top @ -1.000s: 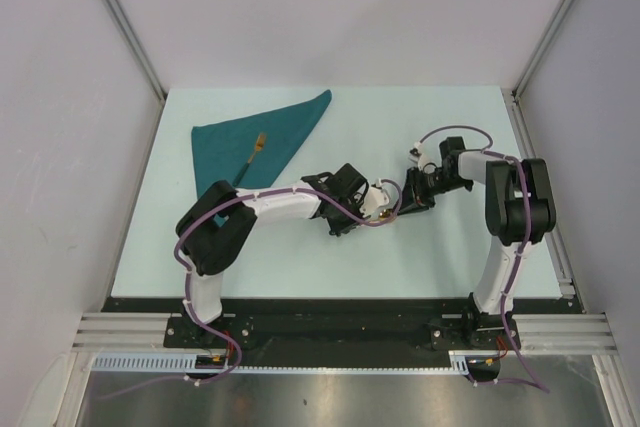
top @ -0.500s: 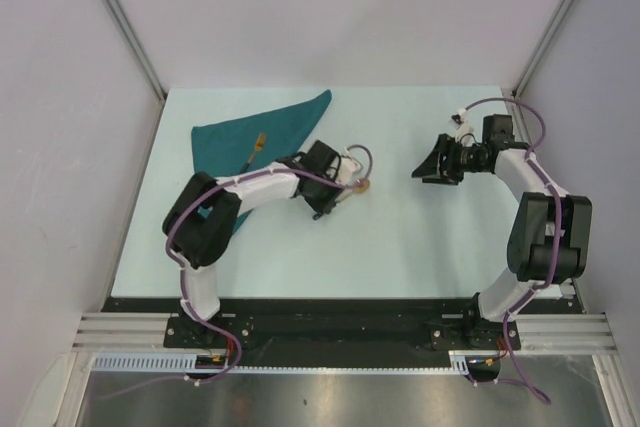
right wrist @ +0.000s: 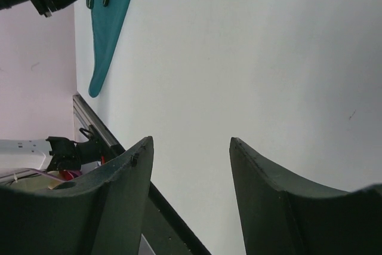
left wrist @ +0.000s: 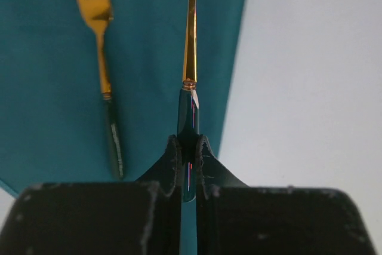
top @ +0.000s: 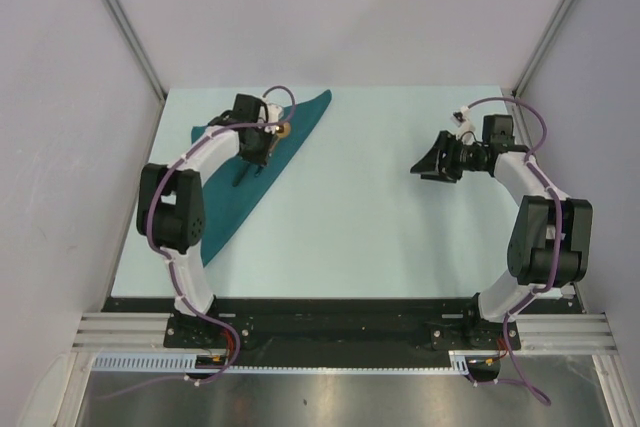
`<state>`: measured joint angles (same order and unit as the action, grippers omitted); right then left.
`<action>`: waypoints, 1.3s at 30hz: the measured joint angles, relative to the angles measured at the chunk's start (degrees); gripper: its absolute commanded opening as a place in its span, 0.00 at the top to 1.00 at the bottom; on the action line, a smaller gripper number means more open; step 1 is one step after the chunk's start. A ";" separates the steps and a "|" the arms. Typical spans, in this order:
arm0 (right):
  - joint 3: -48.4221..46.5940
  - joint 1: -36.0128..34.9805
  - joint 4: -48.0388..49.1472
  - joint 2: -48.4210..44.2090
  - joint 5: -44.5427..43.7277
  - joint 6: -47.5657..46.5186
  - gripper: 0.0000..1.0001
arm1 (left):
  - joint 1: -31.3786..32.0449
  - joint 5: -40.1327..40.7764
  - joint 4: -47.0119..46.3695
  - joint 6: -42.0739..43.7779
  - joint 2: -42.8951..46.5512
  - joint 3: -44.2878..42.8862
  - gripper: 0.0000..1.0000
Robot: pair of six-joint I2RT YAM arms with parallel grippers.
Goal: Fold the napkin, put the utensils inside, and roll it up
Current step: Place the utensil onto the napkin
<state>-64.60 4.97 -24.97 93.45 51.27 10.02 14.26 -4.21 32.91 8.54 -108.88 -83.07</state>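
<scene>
Top view looks down on the whole table (top: 380,227) from behind. Left wrist camera sits close above the napkin (left wrist: 54,88); right wrist sees it far off, upper left.

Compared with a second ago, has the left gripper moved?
Yes. The left gripper, shut on a spoon, went from mid-table leftward and away, over the teal napkin.

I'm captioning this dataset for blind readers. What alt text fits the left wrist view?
The left hand is shut on the dark handle of a gold utensil, its head cut off by the top edge. Beneath is a teal napkin with a gold fork lying on it at left; pale table at right.
</scene>
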 measured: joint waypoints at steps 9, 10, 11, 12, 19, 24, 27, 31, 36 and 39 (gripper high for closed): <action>1.01 -1.62 0.22 0.02 -0.96 0.52 0.41 | -4.17 -0.92 3.48 0.57 -7.48 -7.34 1.00; 1.05 -1.86 0.20 0.02 -1.14 0.52 0.41 | -4.24 -1.05 3.72 0.57 -8.37 -7.65 1.00; 1.05 -2.03 0.24 0.02 -1.29 0.52 0.41 | -4.31 -1.07 4.04 0.55 -9.14 -7.69 1.00; 1.05 -2.25 0.24 0.02 -1.36 0.52 0.41 | -4.42 -1.05 4.74 0.55 -9.97 -7.69 1.00; 1.05 -3.06 0.22 0.02 -1.97 0.52 0.41 | -4.61 -1.01 5.92 0.52 -10.93 -7.69 1.00; 1.05 -3.56 0.20 0.02 -2.62 0.52 0.41 | -4.61 -0.90 6.05 0.52 -10.93 -7.58 1.00; 1.05 -3.93 0.20 0.02 -2.86 0.52 0.41 | -4.66 -0.72 6.01 0.50 -10.93 -6.99 1.00; 1.05 -4.42 0.17 0.02 -3.02 0.52 0.41 | -4.94 -0.42 6.03 0.50 -10.93 -6.54 1.00; 1.05 -4.52 0.09 0.09 -3.02 0.52 0.41 | -5.57 -0.28 5.73 0.50 -10.93 -6.01 1.00; 1.05 -4.55 -0.02 0.13 -3.04 0.52 0.41 | -5.79 -0.13 5.62 0.50 -10.93 -5.75 1.00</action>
<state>-63.55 0.43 -24.99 93.58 48.23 10.55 8.47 -4.34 38.52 9.04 -119.81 -88.82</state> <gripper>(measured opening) 0.589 0.046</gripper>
